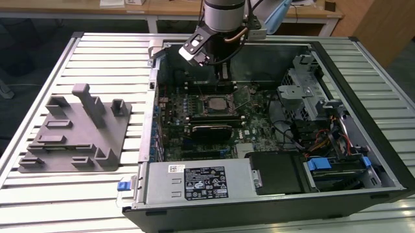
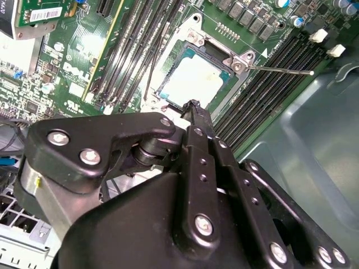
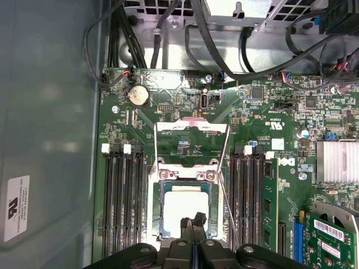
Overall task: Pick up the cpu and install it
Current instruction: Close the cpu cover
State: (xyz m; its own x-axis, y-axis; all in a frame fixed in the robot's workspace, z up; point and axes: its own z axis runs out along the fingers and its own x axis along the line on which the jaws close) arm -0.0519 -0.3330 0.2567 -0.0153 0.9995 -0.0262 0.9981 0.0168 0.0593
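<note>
The cpu (image 2: 193, 78) (image 3: 180, 205), a pale silver-white square, lies flat in the open motherboard socket (image 1: 214, 103). The socket's metal frame (image 3: 190, 134) is flipped back and its thin lever (image 2: 280, 70) stands free. In both wrist views my gripper (image 2: 193, 106) (image 3: 193, 220) hangs just above the near edge of the cpu. Its two black fingers are pressed together with nothing between them. In the exterior view my gripper (image 1: 222, 74) reaches down into the case, a little behind the socket.
The open computer case (image 1: 363, 160) lies on a slatted metal table (image 1: 97, 53). A grey plastic fixture with upright posts (image 1: 77, 131) stands at the exterior view's left. Memory slots (image 3: 120, 196) flank the socket. A power supply (image 1: 201, 182), drive cage (image 1: 304, 92) and cables (image 3: 168, 33) crowd the case.
</note>
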